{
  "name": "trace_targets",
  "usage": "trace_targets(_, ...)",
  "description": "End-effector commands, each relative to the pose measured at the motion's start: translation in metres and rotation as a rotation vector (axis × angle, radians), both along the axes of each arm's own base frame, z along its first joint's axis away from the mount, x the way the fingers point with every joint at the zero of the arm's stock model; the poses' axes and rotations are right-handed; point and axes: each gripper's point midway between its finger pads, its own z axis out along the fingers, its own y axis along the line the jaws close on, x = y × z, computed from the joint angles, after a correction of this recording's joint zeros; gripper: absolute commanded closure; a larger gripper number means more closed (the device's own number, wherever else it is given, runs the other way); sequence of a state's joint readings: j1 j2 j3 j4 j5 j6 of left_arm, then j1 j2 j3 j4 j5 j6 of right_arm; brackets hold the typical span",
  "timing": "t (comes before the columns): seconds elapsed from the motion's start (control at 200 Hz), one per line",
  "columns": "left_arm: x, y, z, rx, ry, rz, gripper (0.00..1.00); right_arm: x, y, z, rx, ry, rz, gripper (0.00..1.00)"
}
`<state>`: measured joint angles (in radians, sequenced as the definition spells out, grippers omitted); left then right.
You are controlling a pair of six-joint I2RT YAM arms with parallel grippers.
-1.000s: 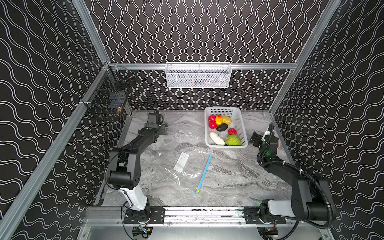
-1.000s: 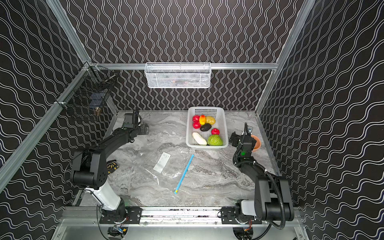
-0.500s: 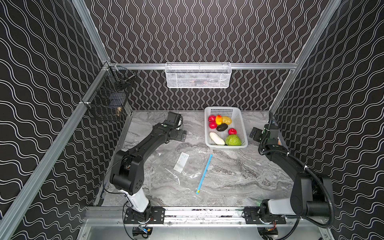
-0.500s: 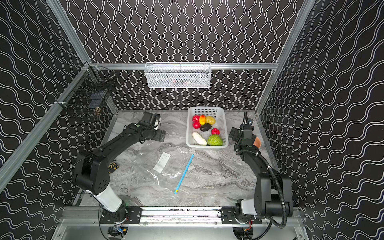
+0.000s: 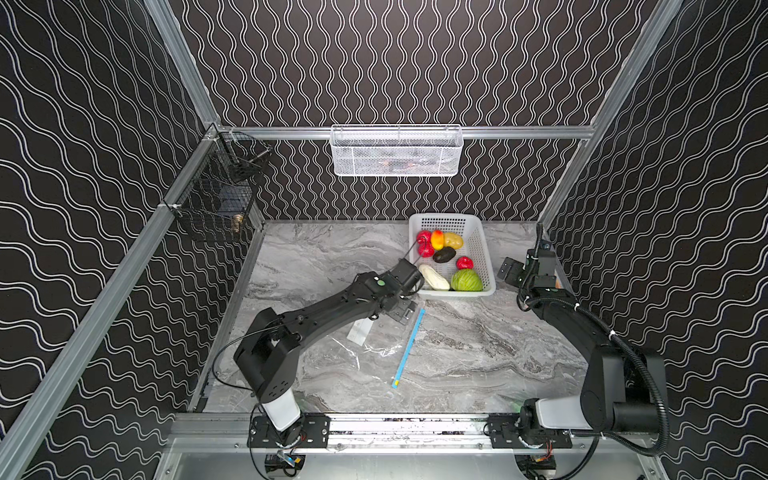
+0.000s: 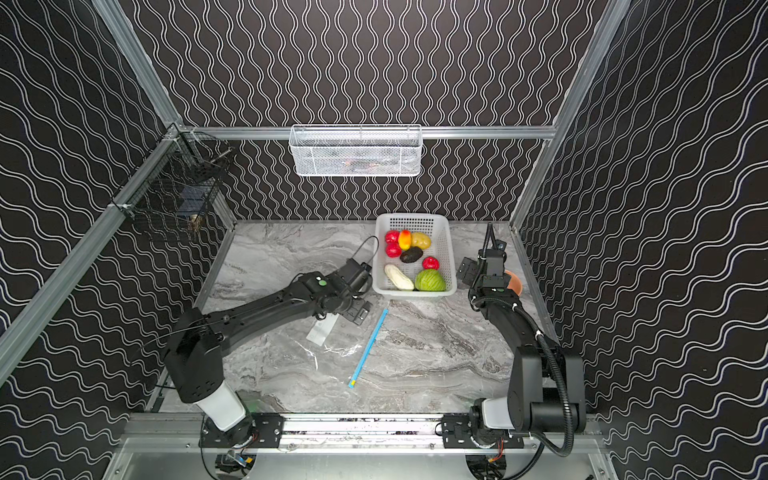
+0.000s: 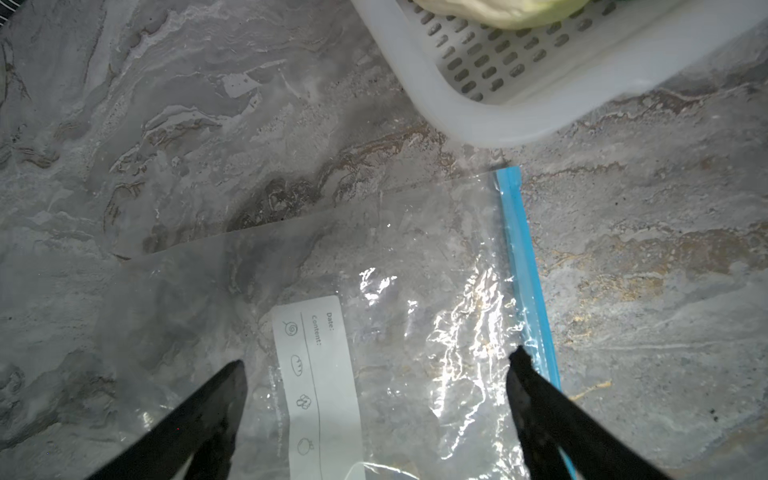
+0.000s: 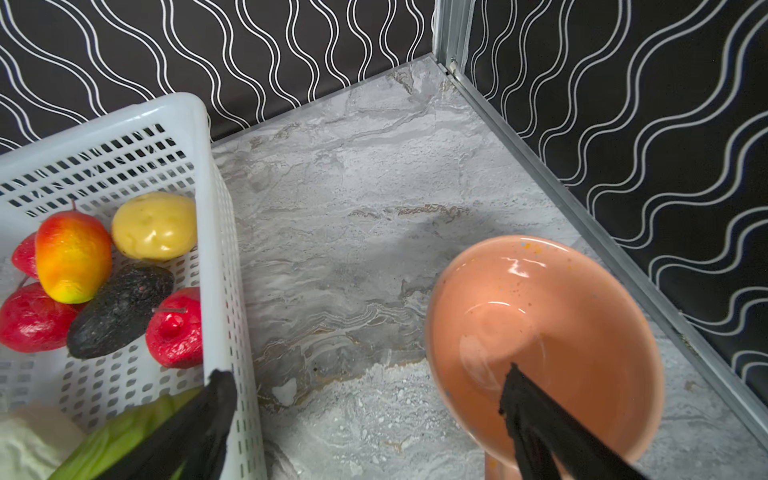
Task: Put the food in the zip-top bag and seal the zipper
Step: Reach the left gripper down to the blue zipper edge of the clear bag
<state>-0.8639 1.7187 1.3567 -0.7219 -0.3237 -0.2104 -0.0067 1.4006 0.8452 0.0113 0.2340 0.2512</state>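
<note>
Bag [image 7: 415, 257] looks thin, slippery, floppy, prob. best pinched at zipper [image 7: 521, 257] edge; left gripper [image 7: 378, 359] & right gripper [image 8: 366, 372] both gape, empty.

Two black robot arms, seen from above. The left arm [image 5: 324, 311] stretches long and low, forward and toward the middle, its wrist bent so that the left gripper [image 7: 376, 365] points down, its two black fingers [image 7: 195, 428] spread wide and gripping nothing. The right arm [image 5: 582, 328] bends at the elbow and reaches forward along the right side, where the right gripper [image 8: 368, 374] tilts downward, equally wide and empty.
</note>
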Motion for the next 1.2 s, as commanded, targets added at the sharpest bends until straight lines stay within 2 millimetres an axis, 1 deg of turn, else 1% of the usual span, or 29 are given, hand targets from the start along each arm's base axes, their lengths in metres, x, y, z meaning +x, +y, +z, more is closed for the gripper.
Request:
trace_targets(0.0,-0.018,0.006,-0.01,0.064,0.053,0.021,0.01,-0.002,0.0,0.002,0.012,-0.005,-0.015,0.01)
trace_targets(0.095,-0.035,0.0,-0.015,0.018,0.139,0.028,0.01,-0.004,0.0,0.005,0.009,-0.01,-0.013,0.01)
trace_targets(0.18,-0.041,-0.005,-0.014,0.004,0.124,0.023,0.01,-0.006,-0.002,0.005,0.004,-0.012,-0.02,0.01)
trace_targets(0.325,-0.062,-0.016,-0.032,0.058,0.155,-0.016,0.01,-0.006,-0.001,0.005,0.013,-0.011,-0.018,0.01)
trace_targets(0.45,-0.073,-0.026,-0.046,0.093,0.172,-0.052,0.01,-0.007,0.0,0.001,0.012,-0.002,-0.015,0.01)
trace_targets(0.51,-0.075,-0.027,-0.05,0.114,0.194,-0.054,0.01,-0.008,0.0,0.001,0.007,-0.002,-0.009,0.01)
trace_targets(0.581,-0.073,-0.027,-0.054,0.14,0.194,-0.045,0.01,-0.009,0.001,0.0,0.004,0.0,-0.003,0.01)
trace_targets(0.796,-0.076,-0.033,-0.07,0.165,0.22,-0.057,0.01,-0.013,0.001,-0.005,-0.005,0.014,0.006,0.01)
trace_targets(0.931,-0.076,-0.03,-0.077,0.204,0.232,-0.051,0.02,-0.013,0.004,-0.009,-0.001,0.017,0.031,0.01)
trace_targets(1.006,-0.077,-0.03,-0.08,0.202,0.24,-0.055,0.05,-0.012,0.007,-0.01,0.006,0.012,0.046,0.01)
trace_targets(1.056,-0.077,-0.031,-0.082,0.201,0.242,-0.062,0.09,-0.011,0.009,-0.011,0.01,0.012,0.051,0.01)
trace_targets(1.136,-0.076,-0.029,-0.085,0.217,0.236,-0.063,0.1,-0.01,0.009,-0.011,0.013,0.012,0.055,0.01)
trace_targets(1.196,-0.077,-0.027,-0.089,0.229,0.241,-0.068,0.17,-0.009,0.01,-0.012,0.014,0.013,0.059,0.01)
